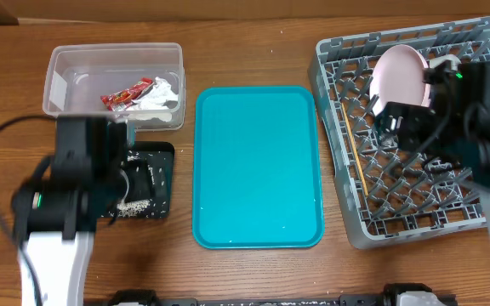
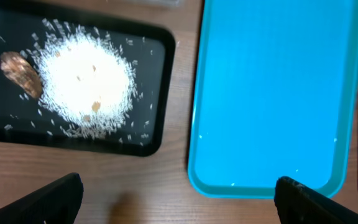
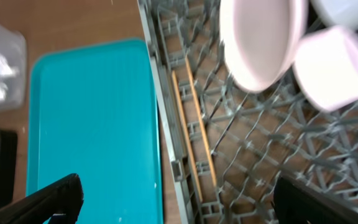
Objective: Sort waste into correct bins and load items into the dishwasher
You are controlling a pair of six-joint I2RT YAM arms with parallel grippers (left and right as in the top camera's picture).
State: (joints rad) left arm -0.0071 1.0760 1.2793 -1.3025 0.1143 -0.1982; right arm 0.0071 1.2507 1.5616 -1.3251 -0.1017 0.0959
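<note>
The clear tub [image 1: 82, 78] at the back left holds the red wrapper [image 1: 126, 95] and the white napkin [image 1: 162, 99]. The black tray [image 1: 163, 174] holds a pile of rice [image 2: 86, 84] and the brown scrap [image 2: 20, 73]. My left gripper [image 2: 179, 208] is open and empty above the black tray. The grey rack [image 1: 415, 231] holds the pink plate [image 1: 398, 75], a pink cup [image 3: 331, 65], a white bowl [image 3: 347, 9] and two chopsticks [image 3: 194, 124] lying flat. My right gripper [image 3: 179, 199] is open and empty above the rack.
The teal serving tray [image 1: 258, 166] lies between the black tray and the rack, with a few specks on it. It also shows in the left wrist view [image 2: 272, 93] and the right wrist view [image 3: 92, 124]. My left arm covers part of the black tray from overhead.
</note>
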